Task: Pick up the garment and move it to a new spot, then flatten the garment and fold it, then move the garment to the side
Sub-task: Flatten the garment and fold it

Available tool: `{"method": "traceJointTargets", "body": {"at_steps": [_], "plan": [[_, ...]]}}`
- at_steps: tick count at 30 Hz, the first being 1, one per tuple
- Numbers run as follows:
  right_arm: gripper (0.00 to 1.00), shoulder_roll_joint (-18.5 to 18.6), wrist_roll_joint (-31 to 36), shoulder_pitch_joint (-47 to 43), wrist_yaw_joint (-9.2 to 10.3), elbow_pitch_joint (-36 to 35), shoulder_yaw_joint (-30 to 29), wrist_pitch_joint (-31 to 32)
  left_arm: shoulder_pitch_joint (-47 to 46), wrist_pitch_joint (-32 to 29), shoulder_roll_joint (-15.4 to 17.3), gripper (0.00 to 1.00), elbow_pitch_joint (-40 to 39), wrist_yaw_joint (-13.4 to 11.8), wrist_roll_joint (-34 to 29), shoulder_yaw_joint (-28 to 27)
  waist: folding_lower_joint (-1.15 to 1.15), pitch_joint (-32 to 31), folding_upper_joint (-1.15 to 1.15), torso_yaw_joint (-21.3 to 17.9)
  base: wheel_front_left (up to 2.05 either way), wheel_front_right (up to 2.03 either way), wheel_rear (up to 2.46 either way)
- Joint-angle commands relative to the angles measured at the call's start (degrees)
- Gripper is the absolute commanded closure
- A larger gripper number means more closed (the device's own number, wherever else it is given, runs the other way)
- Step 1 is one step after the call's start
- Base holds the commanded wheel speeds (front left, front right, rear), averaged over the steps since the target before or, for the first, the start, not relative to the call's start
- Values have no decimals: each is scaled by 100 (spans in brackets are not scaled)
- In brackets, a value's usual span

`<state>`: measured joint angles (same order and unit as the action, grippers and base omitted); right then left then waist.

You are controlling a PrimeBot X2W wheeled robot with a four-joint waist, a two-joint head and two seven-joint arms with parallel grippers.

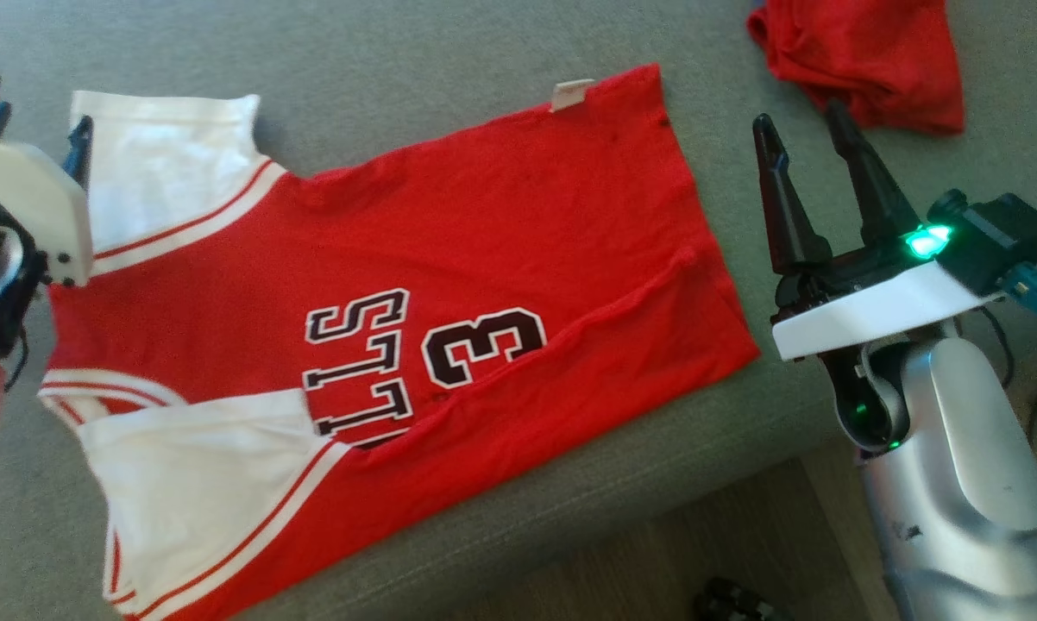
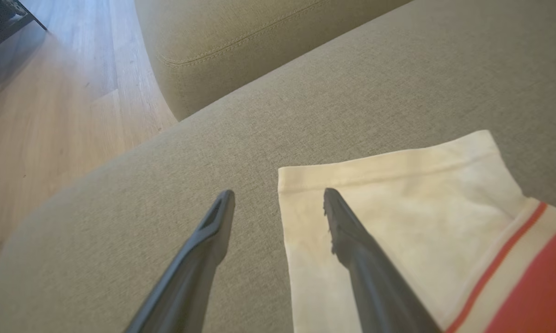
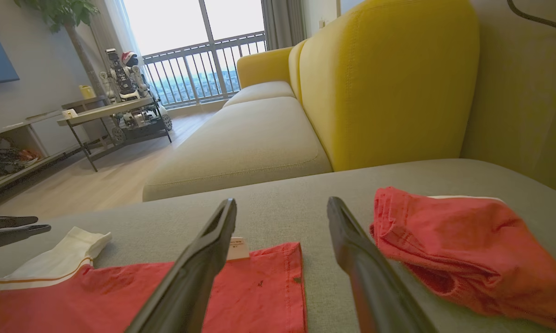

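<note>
Red jersey (image 1: 484, 224) flat on grey sofa (image 1: 355, 52), left gripper (image 2: 279, 194) and right gripper (image 1: 796, 114) both spread (crumpled red cloth (image 1: 864, 52) nearby)

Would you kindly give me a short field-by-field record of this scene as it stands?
surface: grey sofa seat
garment: red jersey, spread out, print up
left gripper: left gripper open, its fingers either side of the white sleeve edge
right gripper: right gripper open, beside the jersey's hem, holding nothing
other item: crumpled red cloth, beyond the right gripper
</note>
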<state>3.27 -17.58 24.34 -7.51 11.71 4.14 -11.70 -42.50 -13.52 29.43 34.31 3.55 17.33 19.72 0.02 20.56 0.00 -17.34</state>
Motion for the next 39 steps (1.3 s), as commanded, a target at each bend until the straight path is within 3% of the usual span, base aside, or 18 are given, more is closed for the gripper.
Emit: {"method": "traceJointTargets", "body": {"at_steps": [1, 15, 22, 23, 24, 25, 32, 39], "plan": [[0, -38, -18, 156, 2, -260, 127, -75, -391, 2, 345, 0, -15, 43, -37, -182, -2, 157, 0, -179, 0, 0, 0], [0, -39, -81, 103, 2, -335, 88, -169, -1104, -170, 349, 0, 1109, 166, -169, 113, -2, 389, 0, -376, 0, 0, 0], [0, -39, -11, 99, 2, -312, 42, -174, -1259, -85, 179, 0, 1531, 214, -23, 138, -2, 419, 0, -328, 0, 0, 0], [0, -39, 8, 96, 2, -307, 42, -167, -1256, -122, 118, 6, 1588, 251, 61, 140, -2, 412, 0, -308, 0, 0, 0], [0, -39, 27, 91, 2, -306, 33, -161, -1258, -149, 62, 77, 1628, 284, 147, 142, -2, 403, 0, -282, 0, 0, 0], [0, -39, 47, 87, 2, -305, 22, -152, -1268, -156, 25, 100, 1656, 305, 212, 146, -2, 392, 0, -255, 0, 0, 0], [0, -39, 141, 171, 2, -133, -19, 83, -1301, 426, -142, 100, 1517, 356, 396, 186, -2, 187, 0, 74, 0, 0, 0], [0, 13, 375, 558, 2, 309, -139, 430, -895, 1274, -485, 100, 865, 372, 791, 45, -2, -96, 0, 794, 0, 0, 0]]}}
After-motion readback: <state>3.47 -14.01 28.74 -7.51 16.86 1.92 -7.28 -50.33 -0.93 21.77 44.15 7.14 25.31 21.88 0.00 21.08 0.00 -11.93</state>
